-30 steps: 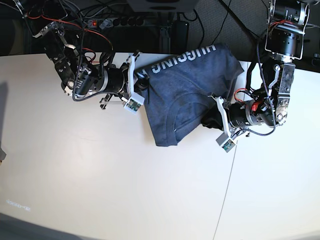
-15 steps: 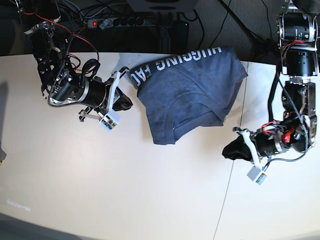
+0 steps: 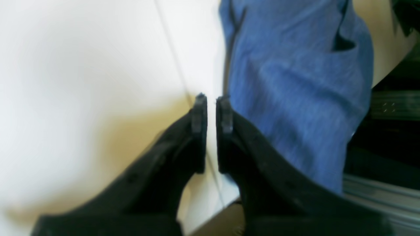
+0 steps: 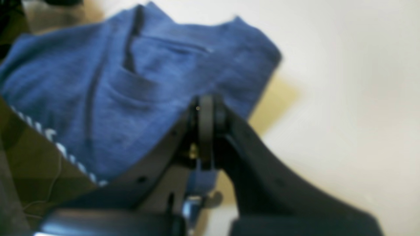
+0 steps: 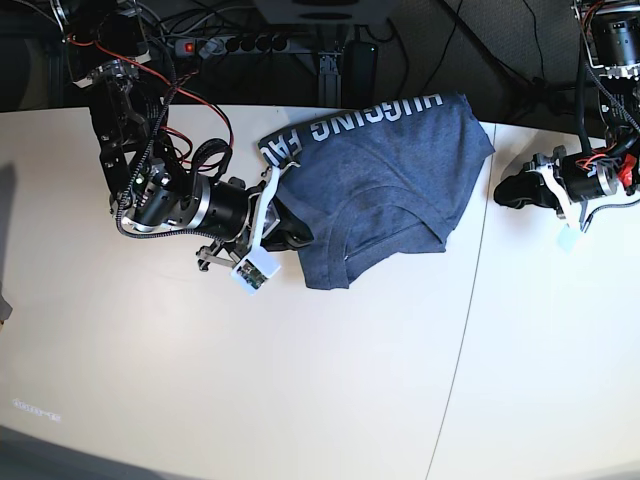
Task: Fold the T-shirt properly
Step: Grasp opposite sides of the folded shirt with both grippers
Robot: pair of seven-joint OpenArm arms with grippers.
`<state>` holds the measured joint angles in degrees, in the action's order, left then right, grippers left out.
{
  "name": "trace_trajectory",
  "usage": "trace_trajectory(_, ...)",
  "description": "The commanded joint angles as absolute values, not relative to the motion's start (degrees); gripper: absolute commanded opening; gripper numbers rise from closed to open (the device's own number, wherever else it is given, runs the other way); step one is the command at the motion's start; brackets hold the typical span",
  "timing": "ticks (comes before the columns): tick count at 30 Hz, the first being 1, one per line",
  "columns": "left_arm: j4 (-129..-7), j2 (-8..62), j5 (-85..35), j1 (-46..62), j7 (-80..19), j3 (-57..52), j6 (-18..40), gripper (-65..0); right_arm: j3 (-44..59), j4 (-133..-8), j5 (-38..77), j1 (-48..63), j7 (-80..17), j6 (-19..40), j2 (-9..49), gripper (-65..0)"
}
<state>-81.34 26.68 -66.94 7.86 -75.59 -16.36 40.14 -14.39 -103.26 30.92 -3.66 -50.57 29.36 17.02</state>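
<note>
The blue-grey T-shirt (image 5: 385, 180) lies folded at the table's far middle, its white lettering (image 5: 350, 122) along the far edge. My right gripper (image 5: 298, 232) is shut, with its tips in the air above the shirt's near-left edge. The right wrist view shows the closed right gripper (image 4: 206, 101) over the T-shirt (image 4: 115, 91), and I cannot tell whether any cloth is pinched. My left gripper (image 5: 503, 190) hangs to the right of the shirt, apart from it. In the left wrist view the left gripper (image 3: 211, 100) shows only a thin empty slit, with the T-shirt (image 3: 295, 82) beyond it.
A power strip (image 5: 230, 42) and cables lie behind the table's far edge. A seam (image 5: 470, 300) runs front to back through the white table (image 5: 300, 380), right of the shirt. Part of the shirt hangs at the far edge.
The right gripper has swung back from the left to above the shirt's near-left edge. The left gripper has moved up and right, away from the shirt. The shirt has not shifted.
</note>
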Motion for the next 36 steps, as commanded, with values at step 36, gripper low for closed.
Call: trace_trajectory(36,-82.2,15.2,-42.3,-1.1,-59.8,7.9,40.0,-59.6,-14.9,-103.9,29.3,-4.6,-50.5,32.9,20.7,-65.0)
